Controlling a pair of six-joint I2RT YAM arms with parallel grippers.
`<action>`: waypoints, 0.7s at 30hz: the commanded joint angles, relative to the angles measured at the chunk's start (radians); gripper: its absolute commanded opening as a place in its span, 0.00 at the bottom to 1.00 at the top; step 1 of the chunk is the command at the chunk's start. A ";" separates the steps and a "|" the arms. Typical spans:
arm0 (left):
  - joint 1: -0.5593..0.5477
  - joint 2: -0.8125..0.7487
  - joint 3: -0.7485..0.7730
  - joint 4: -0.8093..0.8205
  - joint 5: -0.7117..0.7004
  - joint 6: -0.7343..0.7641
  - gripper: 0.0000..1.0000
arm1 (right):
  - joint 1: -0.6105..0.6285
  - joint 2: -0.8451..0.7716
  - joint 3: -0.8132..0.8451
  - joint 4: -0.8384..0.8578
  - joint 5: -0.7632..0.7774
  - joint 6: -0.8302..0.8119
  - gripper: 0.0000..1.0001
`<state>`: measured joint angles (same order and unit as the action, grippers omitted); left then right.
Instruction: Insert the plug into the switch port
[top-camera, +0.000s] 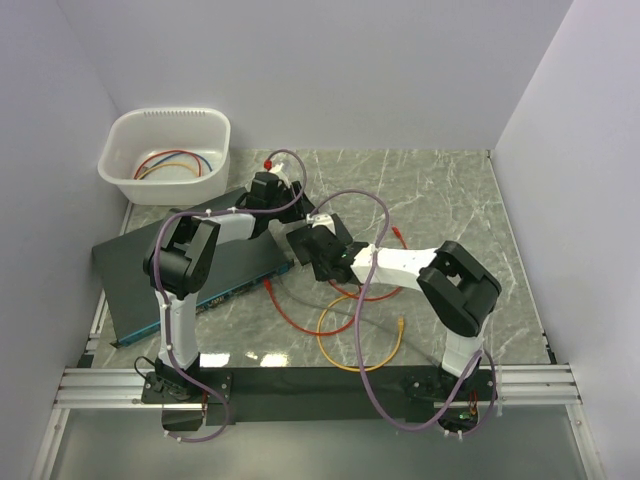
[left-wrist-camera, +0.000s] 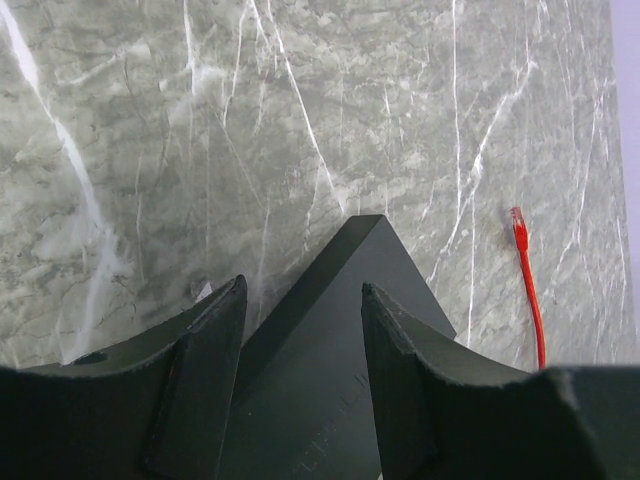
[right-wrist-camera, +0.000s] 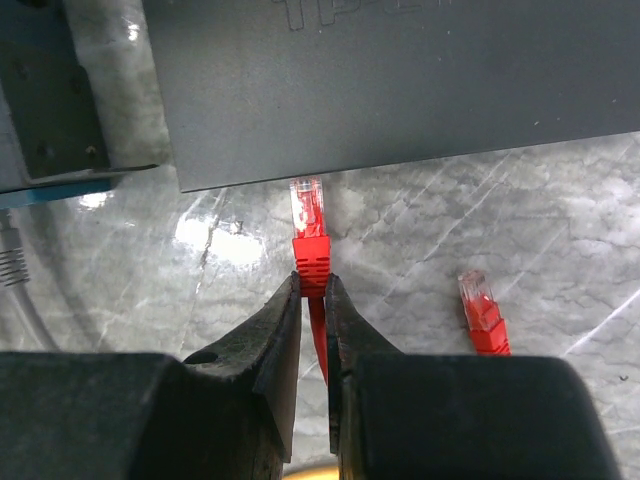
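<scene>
My right gripper (right-wrist-camera: 313, 285) is shut on the red plug (right-wrist-camera: 308, 215). The plug's clear tip points at the side of a small black box (right-wrist-camera: 400, 90) and lies just short of it. The switch (top-camera: 170, 270) is a large black slab at the left. Its teal-blue front face (top-camera: 245, 285) shows as a strip in the right wrist view (right-wrist-camera: 50, 192), left of the plug. The single ports are too small to make out. My left gripper (left-wrist-camera: 303, 290) is open, its fingers either side of a black corner (left-wrist-camera: 340, 300).
Another red plug (right-wrist-camera: 480, 310) lies on the marble to the right of the held one. A red plug on a thin cable (left-wrist-camera: 517, 220) lies further right. An orange-yellow cable (top-camera: 345, 345) loops near the front. A white tub (top-camera: 120, 140) with cables stands at the back left.
</scene>
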<state>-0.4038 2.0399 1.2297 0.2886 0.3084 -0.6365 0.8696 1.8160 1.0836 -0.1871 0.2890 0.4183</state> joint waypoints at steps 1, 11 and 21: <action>0.000 0.002 -0.013 0.049 0.026 0.000 0.55 | -0.012 0.008 0.039 0.009 0.033 0.017 0.00; 0.000 0.013 -0.030 0.057 0.041 0.003 0.55 | -0.024 0.009 0.070 0.000 0.039 0.013 0.00; -0.007 0.025 -0.038 0.061 0.051 0.001 0.54 | -0.021 0.005 0.090 0.011 -0.019 0.016 0.00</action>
<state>-0.4053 2.0609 1.1980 0.3088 0.3363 -0.6395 0.8528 1.8309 1.1221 -0.2031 0.2722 0.4259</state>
